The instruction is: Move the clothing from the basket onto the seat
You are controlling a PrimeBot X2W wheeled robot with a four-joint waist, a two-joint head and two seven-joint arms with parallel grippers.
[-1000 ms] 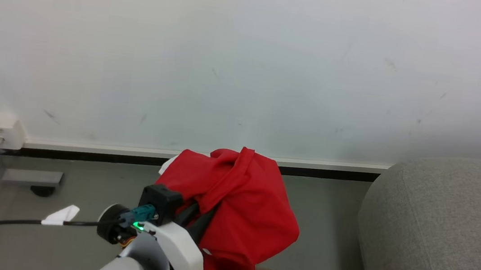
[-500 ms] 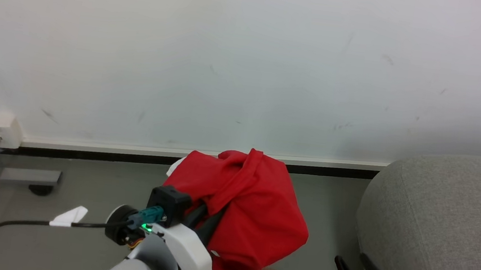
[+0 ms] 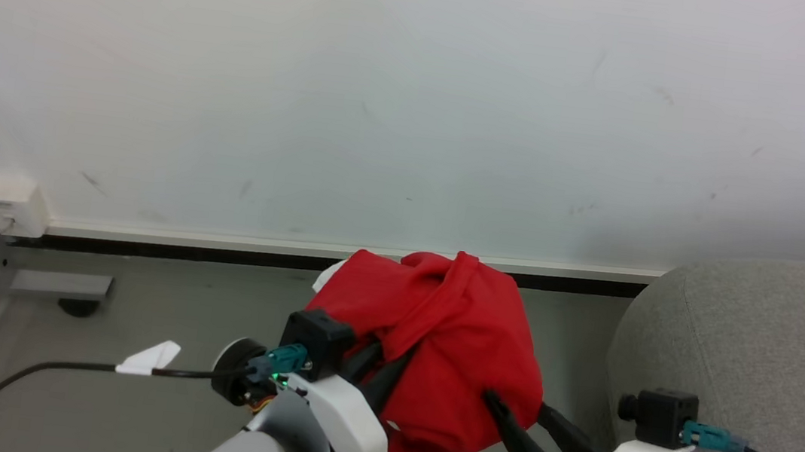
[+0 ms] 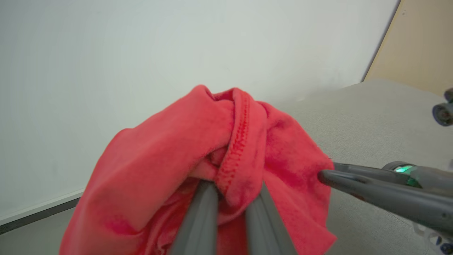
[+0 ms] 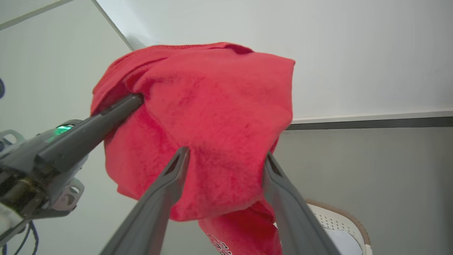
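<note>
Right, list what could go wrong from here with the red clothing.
The left end effector pinches only a bunched fold of the clothing; it might slip. The open right end effector straddles the cloth near the left fingers and could knock them. Fabric hanging by the basket may snag its rim.

The left gripper is raised, its two dark fingers pinched together on a fold of the clothing, and the pale left forearm rises from the head view's lower edge. The right gripper points in from the robot's right, fingers spread wide, their tips against the side of the hanging cloth
</note>
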